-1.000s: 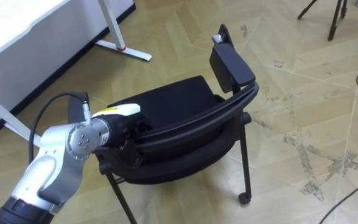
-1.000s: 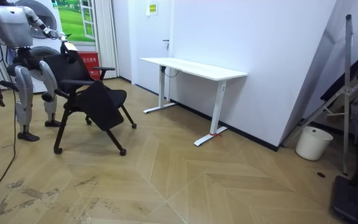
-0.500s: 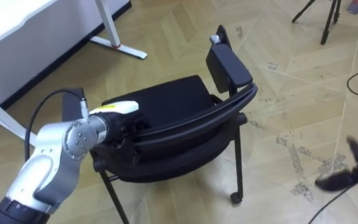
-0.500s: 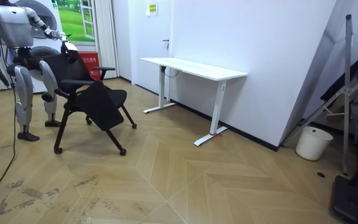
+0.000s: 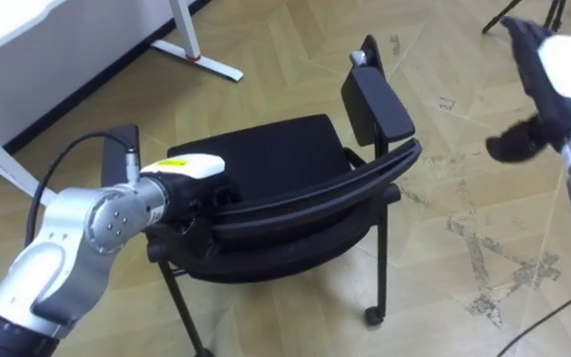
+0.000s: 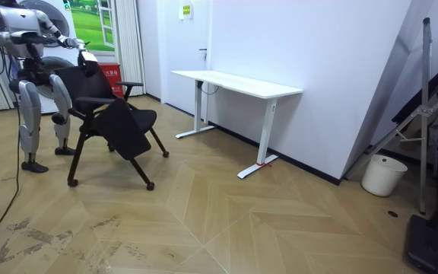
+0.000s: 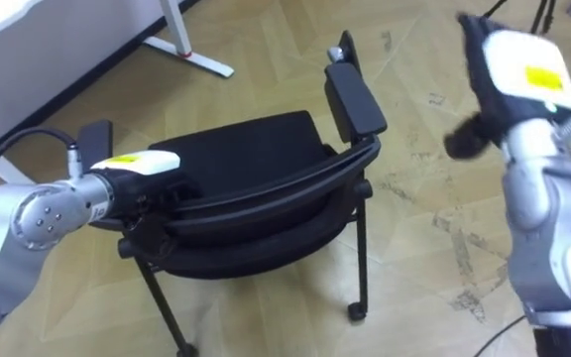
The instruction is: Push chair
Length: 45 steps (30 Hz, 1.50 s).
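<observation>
While the robot is standing behind it, the black chair (image 5: 271, 159) is being touched at its backrest.
The left hand (image 5: 191, 167) is being laid against the left end of the backrest's curved rail; it is grasping the rail. The right hand (image 7: 512, 74) is being held up in the air to the chair's right, relaxed and empty. Beyond the seat, across the herringbone wood floor (image 5: 266, 59), a white desk (image 6: 238, 82) is being seen by the wall.
</observation>
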Motion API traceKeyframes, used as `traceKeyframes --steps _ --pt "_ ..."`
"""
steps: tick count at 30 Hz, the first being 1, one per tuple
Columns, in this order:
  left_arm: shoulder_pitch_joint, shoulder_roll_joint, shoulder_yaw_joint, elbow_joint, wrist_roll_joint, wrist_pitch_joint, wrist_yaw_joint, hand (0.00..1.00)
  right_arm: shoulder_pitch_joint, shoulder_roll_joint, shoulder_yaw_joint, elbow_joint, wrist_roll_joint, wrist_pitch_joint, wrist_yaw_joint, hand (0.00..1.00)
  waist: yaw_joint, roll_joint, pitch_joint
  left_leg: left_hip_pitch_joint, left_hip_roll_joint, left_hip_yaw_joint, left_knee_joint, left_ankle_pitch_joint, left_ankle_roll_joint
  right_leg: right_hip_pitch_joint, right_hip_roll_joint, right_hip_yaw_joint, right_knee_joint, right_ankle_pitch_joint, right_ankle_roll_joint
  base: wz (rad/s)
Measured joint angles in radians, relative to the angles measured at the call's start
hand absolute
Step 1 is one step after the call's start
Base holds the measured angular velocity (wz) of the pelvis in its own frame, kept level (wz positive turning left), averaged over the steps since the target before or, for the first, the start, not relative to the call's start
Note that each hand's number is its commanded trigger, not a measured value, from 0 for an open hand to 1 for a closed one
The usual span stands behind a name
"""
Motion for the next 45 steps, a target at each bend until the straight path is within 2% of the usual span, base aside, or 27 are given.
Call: traceKeyframes --steps 4,8,11,15,17,18,19,20,21,22,23,25,26,30,33,37,45 --pt "-0.001 0.01 -0.001 0.0 -0.01 -0.033 0.007 1.0 -0.061 -0.028 0.052 -0.03 0.0 -0.014 0.057 0.0 0.02 -0.002 0.0042 0.008 0.0 -0.01 -0.008 0.0 0.0 0.006 0.001 0.0 0.005 0.0 0.0 0.01" --pt "-0.012 0.012 -0.003 0.0 -0.026 -0.064 0.007 1.0 -0.068 -0.029 0.096 -0.042 0.001 -0.02 0.129 0.0 0.047 -0.015 0.0152 0.03 -0.002 -0.033 -0.029 0.0 0.0 0.015 0.004 -0.003 -0.003 0.0 0.0 0.01" --pt "-0.023 0.013 -0.006 0.0 -0.029 -0.076 0.007 1.0 -0.068 -0.029 0.133 -0.054 0.0 -0.02 0.204 0.0 0.051 -0.022 0.0196 0.028 -0.002 -0.051 -0.032 0.0 0.0 0.021 0.006 -0.018 -0.002 0.0 0.0 0.17" --pt "-0.026 0.015 -0.005 -0.007 -0.03 -0.088 0.007 1.0 -0.067 -0.03 0.154 -0.091 0.0 -0.021 0.277 0.0 0.065 -0.025 0.0197 0.028 -0.003 -0.051 -0.033 0.0 0.0 0.021 0.006 -0.02 0.0 0.0 0.0 0.04" --pt "-0.029 0.025 -0.006 -0.006 -0.038 -0.098 0.008 1.0 -0.067 -0.033 0.189 -0.103 0.0 -0.025 0.315 0.0 0.076 -0.027 0.0183 0.03 0.0 -0.06 -0.033 0.0 0.0 0.017 0.008 -0.02 0.012 0.0 0.0 0.0" --pt "-0.029 0.027 -0.007 -0.004 -0.039 -0.103 0.009 1.0 -0.066 -0.034 0.2 -0.103 0.001 -0.028 0.323 0.0 0.076 -0.027 0.0183 0.033 0.002 -0.074 -0.033 0.0 0.0 0.011 0.011 -0.023 0.029 0.0 0.0 -0.03" --pt "-0.031 0.031 -0.015 0.002 -0.039 -0.104 0.017 1.0 -0.063 -0.034 0.215 -0.101 0.003 -0.038 0.339 0.0 0.078 -0.017 0.0215 0.042 0.026 -0.145 -0.034 0.002 0.0 -0.03 0.025 -0.029 0.108 -0.009 -0.002 -0.19" --pt "-0.03 0.044 -0.018 0.0 -0.039 -0.105 0.017 1.0 -0.051 -0.033 0.22 -0.104 0.001 -0.064 0.348 0.0 0.089 -0.017 0.0203 0.046 0.045 -0.229 -0.031 0.0 -0.002 -0.071 0.054 -0.005 0.096 -0.016 -0.024 -0.32" --pt "-0.03 0.054 -0.012 -0.003 -0.04 -0.107 0.014 1.0 -0.048 -0.033 0.221 -0.107 0.001 -0.075 0.349 0.0 0.098 -0.021 0.0207 0.043 0.051 -0.25 -0.026 -0.004 -0.009 -0.092 0.061 0.006 0.036 0.001 -0.039 -0.28" --pt "-0.022 0.063 0.001 0.001 -0.041 -0.104 0.013 1.0 -0.037 -0.044 0.222 -0.11 0.005 -0.087 0.352 0.0 0.094 -0.011 0.0169 0.037 0.061 -0.25 -0.01 -0.026 -0.04 -0.098 0.073 -0.042 0.009 0.076 -0.059 0.06" --pt "-0.021 0.064 -0.003 0.008 -0.041 -0.1 0.02 1.0 -0.028 -0.055 0.224 -0.109 0.011 -0.086 0.364 0.0 0.083 -0.008 0.0153 0.037 0.065 -0.2 -0.008 -0.029 -0.044 -0.089 0.076 -0.048 0.017 0.077 -0.059 0.26" --pt "-0.022 0.064 -0.006 0.009 -0.044 -0.102 0.02 1.0 -0.028 -0.056 0.224 -0.105 0.014 -0.085 0.384 0.0 0.066 -0.01 0.0159 0.046 0.073 -0.135 -0.025 -0.028 -0.045 -0.081 0.081 -0.038 0.016 0.077 -0.059 0.24" --pt "-0.026 0.064 -0.014 0.004 -0.044 -0.101 0.02 1.0 -0.028 -0.056 0.224 -0.105 0.015 -0.086 0.392 0.0 0.066 -0.013 0.0158 0.056 0.073 -0.127 -0.035 -0.028 -0.045 -0.081 0.088 -0.028 0.015 0.076 -0.059 0.08" --pt "-0.032 0.063 -0.027 0.004 -0.044 -0.101 0.02 1.0 -0.025 -0.056 0.226 -0.105 0.061 -0.087 0.437 0.0 0.069 -0.026 0.0121 0.063 0.062 -0.116 -0.039 -0.028 -0.045 -0.08 0.084 -0.022 0.014 0.078 -0.057 -0.04" --pt "-0.033 0.064 -0.028 0.009 -0.04 -0.103 0.02 1.0 -0.027 -0.068 0.226 -0.105 0.138 -0.074 0.488 0.0 0.073 -0.031 0.011 0.068 0.056 -0.103 -0.039 -0.028 -0.044 -0.076 0.077 -0.021 0.015 0.076 -0.055 0.0" --pt "-0.032 0.068 -0.028 0.022 -0.04 -0.102 0.017 1.0 -0.032 -0.074 0.226 -0.107 0.237 -0.061 0.579 0.0 0.082 -0.039 0.0118 0.094 0.055 -0.097 -0.044 -0.028 -0.044 -0.058 0.076 -0.021 0.015 0.071 -0.046 -0.06" --pt "-0.032 0.077 -0.017 0.021 -0.036 -0.101 0.006 1.0 -0.06 -0.074 0.193 -0.146 0.475 -0.062 0.768 0.0 0.07 -0.042 0.0123 0.095 0.055 -0.091 -0.052 -0.028 -0.044 -0.065 0.076 -0.019 0.015 0.069 -0.043 -0.04"
